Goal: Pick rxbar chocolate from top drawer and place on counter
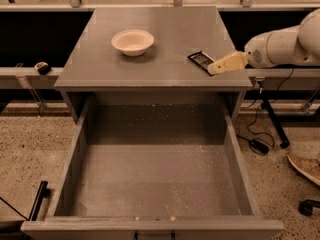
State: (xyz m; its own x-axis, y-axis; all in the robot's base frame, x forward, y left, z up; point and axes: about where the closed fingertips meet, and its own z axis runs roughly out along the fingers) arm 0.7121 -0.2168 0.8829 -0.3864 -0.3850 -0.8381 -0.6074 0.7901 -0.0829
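Where the bar lies: in the camera view, the small flat black rxbar chocolate [200, 60] is on the smooth grey counter [165, 34], near its right front corner and well apart from the round white bowl [132, 41].
Long axis: diagonal, far-left to near-right.
Gripper: the cream-coloured gripper [216, 67] reaches in from the right over the bar's near-right end; open or closed cannot be told.
Hidden: that end of the bar; contact unclear.
Drawer: the deep grey top drawer [150, 184] stands pulled out.

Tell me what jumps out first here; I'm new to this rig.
The top drawer gapes open in front, nothing but crumbs on its floor. Up on the counter, the black rxbar chocolate lies near the right edge, the pincer right beside it; a white bowl sits left.
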